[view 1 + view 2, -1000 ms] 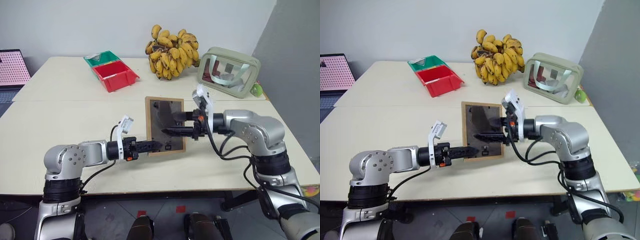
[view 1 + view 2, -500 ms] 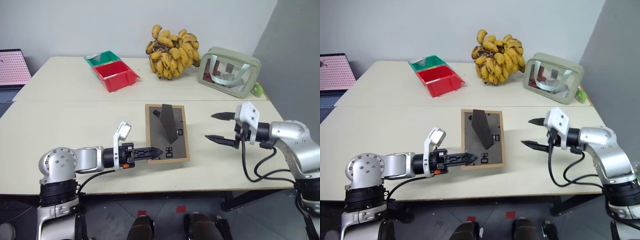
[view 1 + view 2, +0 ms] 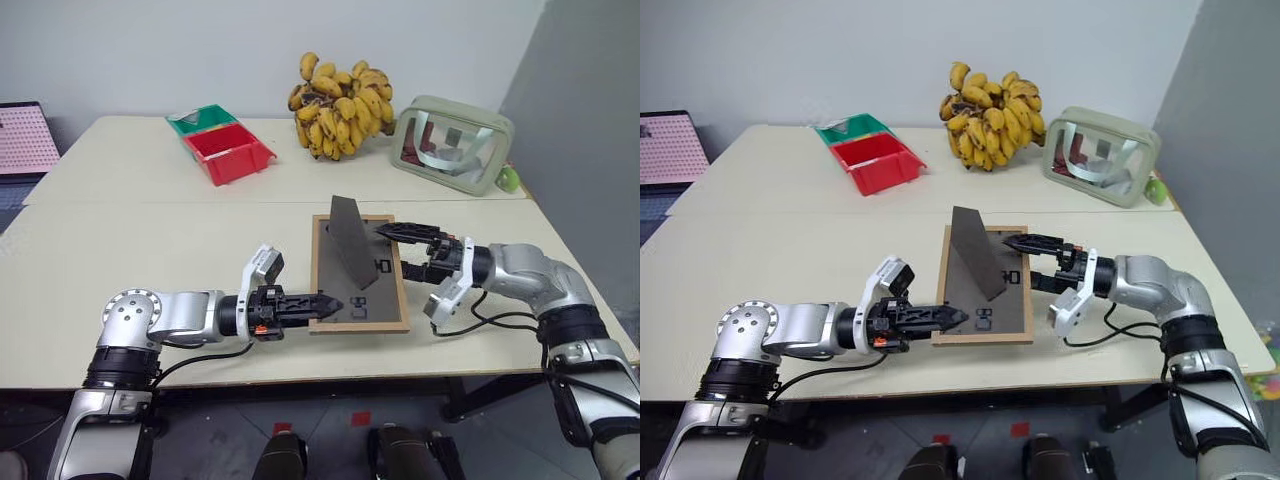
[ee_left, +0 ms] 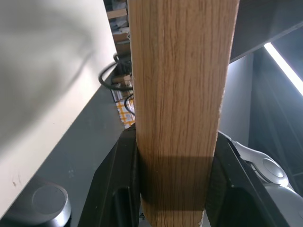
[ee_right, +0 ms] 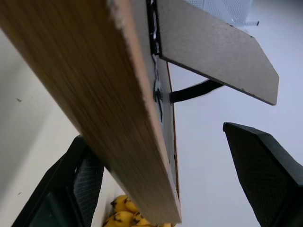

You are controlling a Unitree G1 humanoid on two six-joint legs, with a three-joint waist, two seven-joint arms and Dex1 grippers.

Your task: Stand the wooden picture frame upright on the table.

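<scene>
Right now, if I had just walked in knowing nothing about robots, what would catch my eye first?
Probably the small light-wood picture frame, back side up near the front of the pale cream table, its dark easel stand folded out. The left hand grips its left edge, and the right hand straddles its right edge with fingers apart. Behind, a big bunch of yellow bananas stands out beside a red plastic bin.

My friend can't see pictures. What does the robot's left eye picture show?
A wooden picture frame is held face down above a table, its stand sticking up. The left gripper pinches its left edge; the right gripper is open around its far side.
</scene>
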